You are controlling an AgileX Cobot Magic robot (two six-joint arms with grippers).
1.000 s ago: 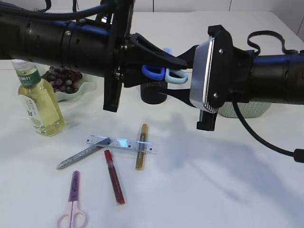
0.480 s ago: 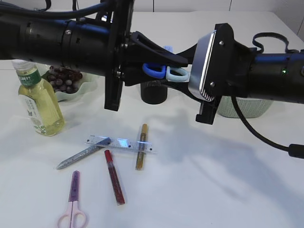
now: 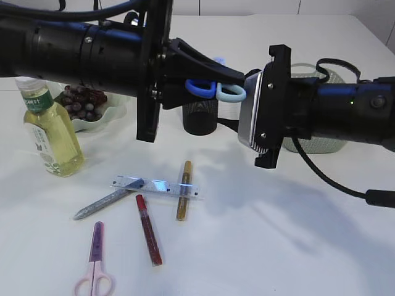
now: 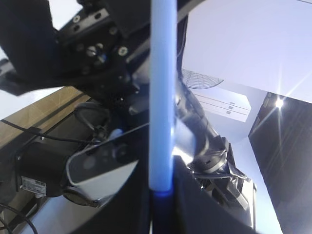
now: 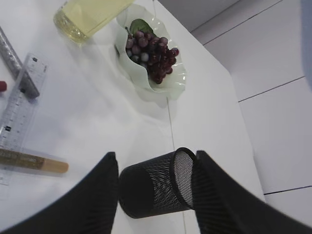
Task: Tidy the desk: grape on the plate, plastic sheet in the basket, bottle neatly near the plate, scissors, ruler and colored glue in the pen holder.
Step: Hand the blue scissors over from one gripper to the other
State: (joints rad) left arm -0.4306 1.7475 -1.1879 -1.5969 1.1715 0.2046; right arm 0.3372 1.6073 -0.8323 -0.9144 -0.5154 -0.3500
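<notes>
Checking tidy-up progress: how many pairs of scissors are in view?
2. Blue scissors are held in the left gripper above the pen holder; pink scissors lie on the table's front edge. Others may be hidden behind the arms.

Blue scissors (image 3: 214, 90) hang in the air above the black pen holder (image 3: 200, 117). Purple grapes (image 3: 83, 102) sit on the plate (image 3: 108, 115) at ten o'clock, bottle (image 3: 49, 132) beside it. The clear ruler (image 3: 157, 186), three glue sticks (image 3: 149, 229) and pink scissors (image 3: 94, 262) lie flat at seven o'clock.
</notes>
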